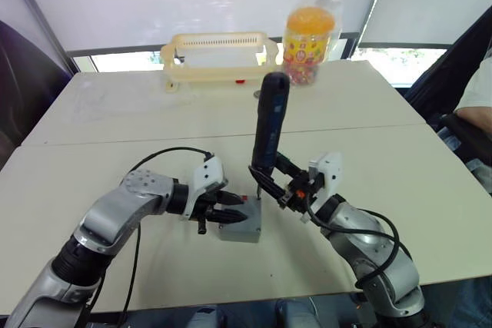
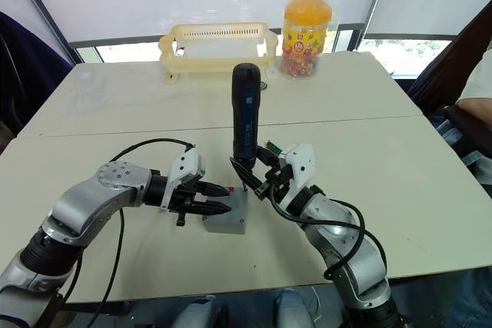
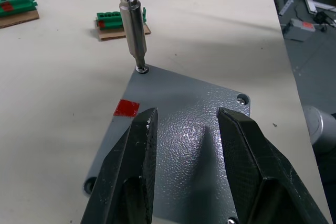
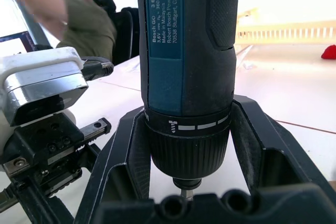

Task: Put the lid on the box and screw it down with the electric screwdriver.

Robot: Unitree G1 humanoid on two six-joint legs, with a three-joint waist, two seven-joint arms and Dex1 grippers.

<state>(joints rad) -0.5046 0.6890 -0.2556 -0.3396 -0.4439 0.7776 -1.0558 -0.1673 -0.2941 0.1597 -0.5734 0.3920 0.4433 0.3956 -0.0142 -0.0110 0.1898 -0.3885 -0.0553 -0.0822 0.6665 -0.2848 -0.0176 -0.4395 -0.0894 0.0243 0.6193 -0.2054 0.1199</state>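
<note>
- The left arm (image 1: 115,217) has silver-grey metal segments with rounded joints and a black section toward the shoulder.
- A thin black cable (image 1: 165,154) arcs above its forearm.
- Each wrist carries a white block (image 1: 207,178).
- The left gripper (image 3: 186,174) has two black, finely textured, wedge-shaped fingers.
- The right arm (image 1: 369,247) matches, looped with black cables.

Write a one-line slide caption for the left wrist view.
Metal screwdriver bit seated on a corner screw of the flat grey plastic lid, with two open black fingers resting over it.
</note>
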